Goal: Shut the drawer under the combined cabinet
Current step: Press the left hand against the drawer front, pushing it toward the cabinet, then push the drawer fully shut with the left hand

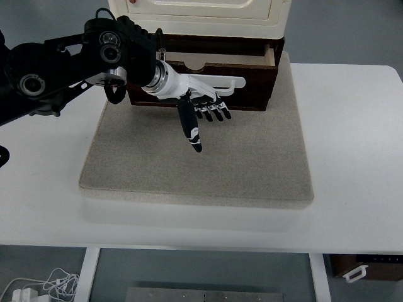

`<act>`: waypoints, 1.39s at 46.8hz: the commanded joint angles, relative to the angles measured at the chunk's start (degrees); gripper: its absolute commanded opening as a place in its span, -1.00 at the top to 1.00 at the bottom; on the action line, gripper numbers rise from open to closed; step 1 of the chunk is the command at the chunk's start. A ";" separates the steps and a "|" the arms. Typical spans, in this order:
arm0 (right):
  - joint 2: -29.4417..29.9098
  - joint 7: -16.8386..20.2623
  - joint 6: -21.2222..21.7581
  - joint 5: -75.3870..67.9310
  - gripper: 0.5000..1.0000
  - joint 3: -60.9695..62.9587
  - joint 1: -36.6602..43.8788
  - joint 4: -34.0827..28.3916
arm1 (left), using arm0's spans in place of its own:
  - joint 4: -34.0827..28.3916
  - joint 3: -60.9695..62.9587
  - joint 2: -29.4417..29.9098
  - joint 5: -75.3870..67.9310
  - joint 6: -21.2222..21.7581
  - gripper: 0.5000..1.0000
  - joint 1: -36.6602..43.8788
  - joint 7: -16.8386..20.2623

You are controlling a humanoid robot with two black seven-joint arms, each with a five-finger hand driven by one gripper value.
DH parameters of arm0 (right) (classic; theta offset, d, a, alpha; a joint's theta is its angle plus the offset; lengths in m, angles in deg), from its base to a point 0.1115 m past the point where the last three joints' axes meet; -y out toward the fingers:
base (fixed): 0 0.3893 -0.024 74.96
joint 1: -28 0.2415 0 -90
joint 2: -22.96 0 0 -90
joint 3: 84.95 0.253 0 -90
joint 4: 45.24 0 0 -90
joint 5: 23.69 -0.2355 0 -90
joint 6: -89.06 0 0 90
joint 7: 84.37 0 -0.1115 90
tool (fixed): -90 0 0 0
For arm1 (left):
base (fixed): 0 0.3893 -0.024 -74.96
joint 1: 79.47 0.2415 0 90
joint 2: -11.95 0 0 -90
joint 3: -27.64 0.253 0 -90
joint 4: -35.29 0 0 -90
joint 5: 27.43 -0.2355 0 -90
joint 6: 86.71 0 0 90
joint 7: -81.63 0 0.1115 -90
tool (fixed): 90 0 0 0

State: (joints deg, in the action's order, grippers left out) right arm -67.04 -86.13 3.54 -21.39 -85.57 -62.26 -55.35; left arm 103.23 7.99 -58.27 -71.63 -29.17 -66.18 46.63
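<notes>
Nearest the camera, the front edge of the white rectangular bench (352, 207) was seen, with a tangle of white cable (44, 286) lying on the floor below its left corner. On the bench a flat, square, grey-beige stone-like slab (252, 170) was laid, and at the slab's far edge the cream-coloured combined cabinet (201, 14) was set on a dark base. Under that cabinet the dark brown wooden drawer (252, 82) was found pulled out toward the camera, its pale interior partly exposed. The black left arm was brought in from the picture's left edge, and the white-and-black left robot hand (201, 104) was held directly before the drawer front, at its left and middle part. The robot hand was open and held nothing: the fingers (214, 112) were pointed down and a little to the right, and one dark digit was pointed down toward the slab. Whether the fingers were touching the front or just beside it could not be told from this view. The right arm was not seen at all, so the left robot hand was the only one near. The drawer lay immediately beyond the robot hand, away from the camera, and its long axis ran left to right, across the direction of the fingers. It was judged that closing would call for a straight push away from the camera, square to the front, so that the drawer would not skew.
</notes>
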 commanded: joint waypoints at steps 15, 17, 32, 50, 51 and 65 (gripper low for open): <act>0.00 0.00 0.00 -0.01 -0.81 0.00 0.00 0.09 | -3.16 -0.83 -0.36 -0.27 0.56 -0.99 0.24 0.00; 0.00 0.00 0.00 -0.01 -0.81 0.00 0.00 0.00 | -3.52 -1.62 -0.62 -0.27 0.38 -0.99 0.51 0.00; 0.00 0.00 0.00 -0.01 -0.81 0.00 0.00 0.00 | -5.54 -2.94 -0.71 -0.36 0.73 -0.99 0.51 0.00; 0.00 0.00 0.00 -0.01 -0.81 0.00 0.00 0.00 | -7.91 -4.70 -0.62 -0.36 2.14 -0.99 0.68 0.00; 0.00 0.00 0.00 -0.01 -0.81 0.00 0.00 0.00 | -8.09 -4.79 -0.62 -0.36 2.14 -0.99 0.77 0.00; 0.00 0.00 0.00 -0.01 -0.81 0.00 0.00 0.00 | -10.81 -5.67 -1.59 -1.42 2.31 -0.99 0.77 0.00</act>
State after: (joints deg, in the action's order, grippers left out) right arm -67.04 -86.13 3.54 -21.40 -85.57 -62.26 -55.35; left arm 93.10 2.55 -59.74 -72.84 -26.86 -65.41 46.63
